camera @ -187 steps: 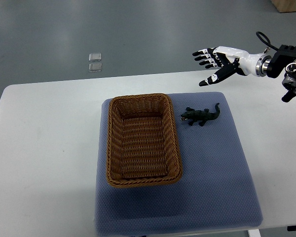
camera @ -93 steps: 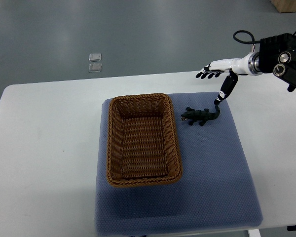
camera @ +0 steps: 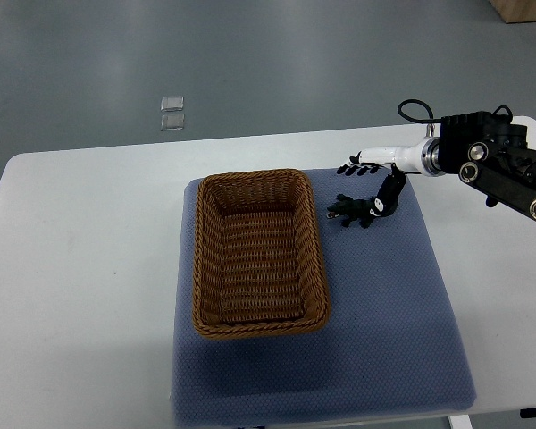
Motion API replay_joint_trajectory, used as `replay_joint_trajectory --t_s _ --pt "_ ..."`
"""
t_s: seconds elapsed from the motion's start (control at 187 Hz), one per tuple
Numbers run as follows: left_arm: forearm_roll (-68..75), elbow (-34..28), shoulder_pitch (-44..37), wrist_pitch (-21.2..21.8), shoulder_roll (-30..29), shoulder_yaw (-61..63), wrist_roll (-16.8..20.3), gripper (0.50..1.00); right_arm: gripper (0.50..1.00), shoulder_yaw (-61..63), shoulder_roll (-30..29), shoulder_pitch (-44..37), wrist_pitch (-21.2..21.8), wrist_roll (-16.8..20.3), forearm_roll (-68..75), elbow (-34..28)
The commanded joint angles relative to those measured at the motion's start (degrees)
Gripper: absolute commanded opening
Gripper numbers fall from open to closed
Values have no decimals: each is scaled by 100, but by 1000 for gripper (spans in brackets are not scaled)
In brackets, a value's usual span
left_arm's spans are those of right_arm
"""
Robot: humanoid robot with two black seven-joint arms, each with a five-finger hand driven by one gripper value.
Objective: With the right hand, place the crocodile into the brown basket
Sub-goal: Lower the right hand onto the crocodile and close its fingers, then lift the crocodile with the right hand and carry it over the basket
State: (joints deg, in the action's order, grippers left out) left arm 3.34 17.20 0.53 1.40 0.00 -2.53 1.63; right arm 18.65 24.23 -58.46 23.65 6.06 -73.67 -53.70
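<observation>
A dark green toy crocodile (camera: 348, 210) lies on the blue mat (camera: 384, 304), just right of the brown wicker basket (camera: 259, 253), which holds nothing. My right hand (camera: 363, 189) reaches in from the right and hovers over the crocodile's tail end. Its fingers (camera: 353, 167) are spread out flat behind the toy, and the thumb points down onto the tail, which it hides. The hand is open and has no hold on the toy. The left arm is out of view.
The mat lies on a white table (camera: 80, 268) whose far edge runs just behind the hand. Two small clear squares (camera: 171, 114) lie on the grey floor beyond, and a wooden box corner (camera: 523, 9) shows at the top right.
The right hand has come down and to the left, from above the table's far edge to the crocodile's tail. Its thumb now points down at the toy. The crocodile has not moved.
</observation>
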Motion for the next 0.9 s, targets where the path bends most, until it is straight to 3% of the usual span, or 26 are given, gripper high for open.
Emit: replay_joint_trajectory --t_s 0.0,0.524,0.808,0.894 --pt "0 -6 0 0 0 7 4 1000 911 -2 -41 89 -88 -8 -86 35" --pt "0 -32 0 0 0 -2 4 1000 858 -11 -182 265 -343 -34 -270 184" --pt "0 -41 0 9 0 -2 4 1000 787 -11 -270 379 -369 -52 -306 193" --pt "0 -41 0 9 0 -2 4 1000 717 -11 -288 388 -369 -78 -385 254"
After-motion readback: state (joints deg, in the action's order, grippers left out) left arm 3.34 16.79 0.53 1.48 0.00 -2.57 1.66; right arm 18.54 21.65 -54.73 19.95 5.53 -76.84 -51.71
